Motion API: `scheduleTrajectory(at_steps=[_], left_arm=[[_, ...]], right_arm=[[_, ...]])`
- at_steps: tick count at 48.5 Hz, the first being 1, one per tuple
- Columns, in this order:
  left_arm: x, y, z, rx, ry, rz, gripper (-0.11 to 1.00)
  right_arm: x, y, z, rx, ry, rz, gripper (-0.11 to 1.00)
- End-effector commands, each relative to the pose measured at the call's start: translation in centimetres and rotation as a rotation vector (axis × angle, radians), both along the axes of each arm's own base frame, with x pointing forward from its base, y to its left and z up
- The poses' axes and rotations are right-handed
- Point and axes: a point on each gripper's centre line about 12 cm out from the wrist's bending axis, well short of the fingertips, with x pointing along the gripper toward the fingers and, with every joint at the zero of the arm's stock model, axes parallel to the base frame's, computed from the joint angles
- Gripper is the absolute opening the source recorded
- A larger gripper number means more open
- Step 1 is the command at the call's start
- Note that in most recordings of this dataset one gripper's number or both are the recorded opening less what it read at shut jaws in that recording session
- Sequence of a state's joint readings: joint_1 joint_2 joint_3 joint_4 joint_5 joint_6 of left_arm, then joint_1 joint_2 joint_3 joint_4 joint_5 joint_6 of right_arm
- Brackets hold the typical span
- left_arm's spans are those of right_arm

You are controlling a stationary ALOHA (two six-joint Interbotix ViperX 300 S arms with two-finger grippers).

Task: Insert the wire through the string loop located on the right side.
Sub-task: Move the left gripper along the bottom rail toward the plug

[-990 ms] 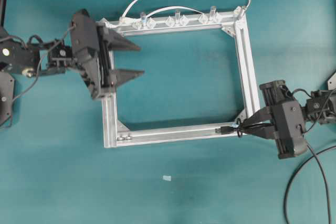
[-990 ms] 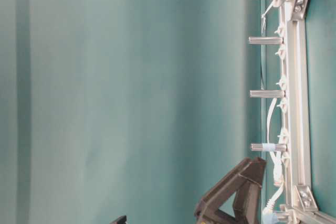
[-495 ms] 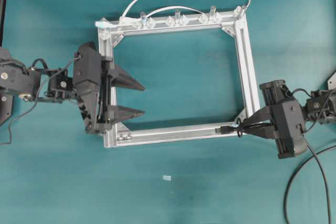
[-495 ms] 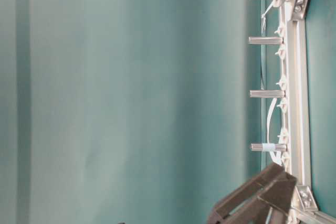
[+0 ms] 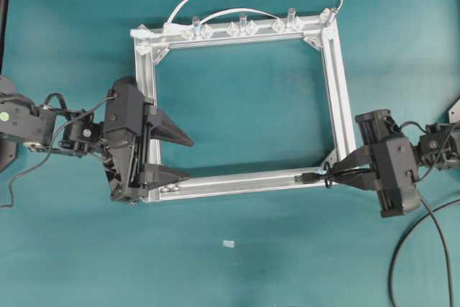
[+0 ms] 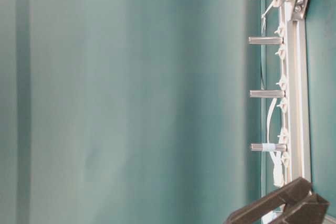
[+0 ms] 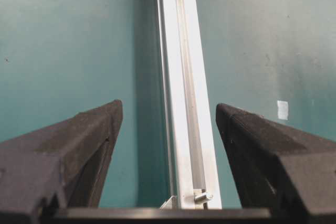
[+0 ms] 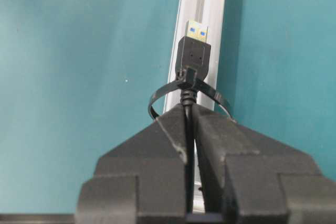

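Since a second ago, only the left gripper (image 5: 176, 156) has moved: it has swung down along the frame's left bar to the lower left corner, jaws wide and empty. The wire (image 8: 192, 56) already passes its plug through the string loop (image 8: 157, 94) at the lower right corner of the frame (image 5: 338, 84), pinched just behind the plug by the right gripper (image 5: 343, 172). A release now may let the plug slip back out. Inside the frame lies open cloth for the left gripper's approach.
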State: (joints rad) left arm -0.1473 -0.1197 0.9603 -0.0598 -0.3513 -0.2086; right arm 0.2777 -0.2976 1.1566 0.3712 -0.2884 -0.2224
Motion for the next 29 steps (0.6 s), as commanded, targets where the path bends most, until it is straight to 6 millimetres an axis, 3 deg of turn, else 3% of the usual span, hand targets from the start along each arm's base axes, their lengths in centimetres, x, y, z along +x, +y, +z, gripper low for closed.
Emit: scheduleTrajectory(at_steps=[1,15,29], left_arm=[[0.6,-0.1,1.0,-0.009,-0.033,0.001,0.74],[2.8,-0.5,0.0,0.002,-0.013,-0.004,0.74],[9.1,-1.3,-1.0,0.004,-0.031,-0.003,0.74]], right_arm=[[0.5,0.1,0.8,0.003,-0.032,-0.001,0.08],[0.5,0.0,0.8,0.002,-0.038,-0.003,0.08],[0.6,0.0,0.9,0.002,-0.047,-0.005,0.08]])
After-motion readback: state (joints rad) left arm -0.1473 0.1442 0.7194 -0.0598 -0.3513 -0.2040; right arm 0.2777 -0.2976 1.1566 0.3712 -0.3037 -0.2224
